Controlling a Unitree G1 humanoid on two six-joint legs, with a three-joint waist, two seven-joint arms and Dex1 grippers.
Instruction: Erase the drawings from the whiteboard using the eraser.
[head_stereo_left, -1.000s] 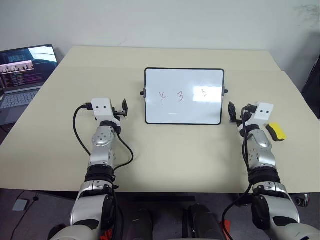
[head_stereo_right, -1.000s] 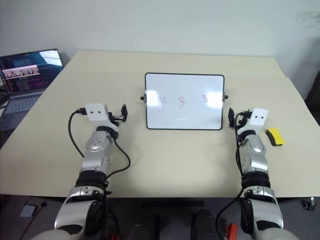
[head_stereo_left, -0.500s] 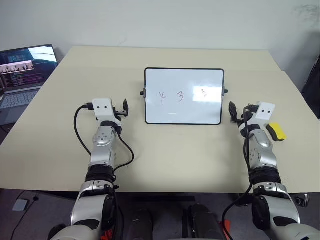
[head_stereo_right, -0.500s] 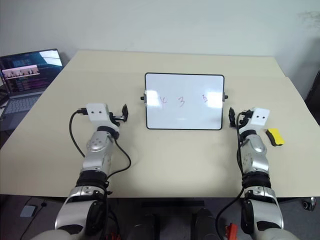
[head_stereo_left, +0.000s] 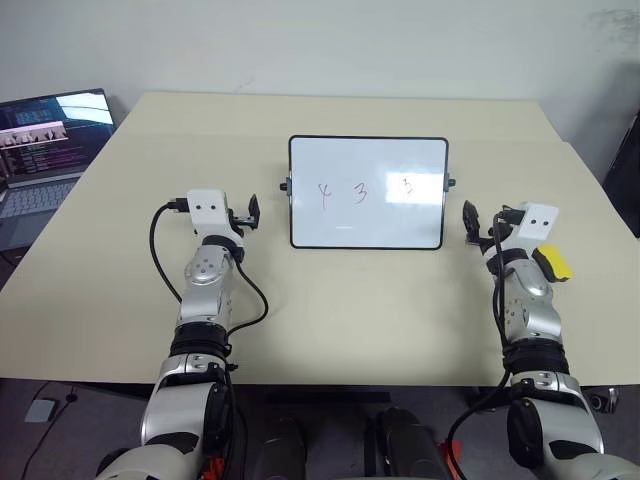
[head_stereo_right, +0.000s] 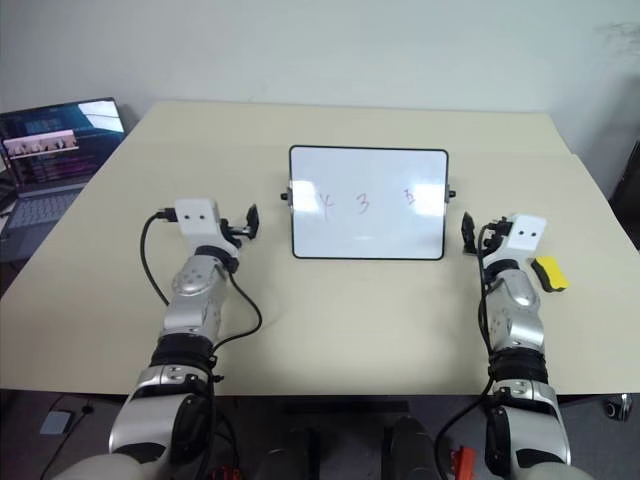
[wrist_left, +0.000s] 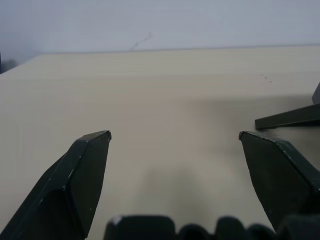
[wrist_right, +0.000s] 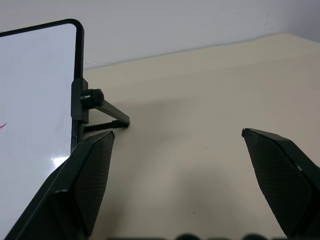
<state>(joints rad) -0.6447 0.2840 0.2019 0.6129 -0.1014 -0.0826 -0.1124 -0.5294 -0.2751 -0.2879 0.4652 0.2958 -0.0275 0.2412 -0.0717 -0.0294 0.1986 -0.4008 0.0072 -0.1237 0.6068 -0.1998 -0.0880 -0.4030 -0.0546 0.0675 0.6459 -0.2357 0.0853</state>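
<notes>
One small glossy white whiteboard with a thin black frame (head_stereo_left: 367, 192) stands propped at the middle of a beige table (head_stereo_left: 330, 310), long axis running left to right. On it are three red marker drawings (head_stereo_left: 360, 190): a "Y", a "3" and a squiggle. One yellow block eraser (head_stereo_left: 553, 263) lies just right of the right gripper (head_stereo_left: 483, 222). Left gripper (head_stereo_left: 248, 216) and right gripper both have fingers spread, grasping nothing

Red "Y" and "3" among the drawings (head_stereo_left: 361, 191) — on the whiteboard (head_stereo_left: 367, 222), third mark unreadable
</notes>
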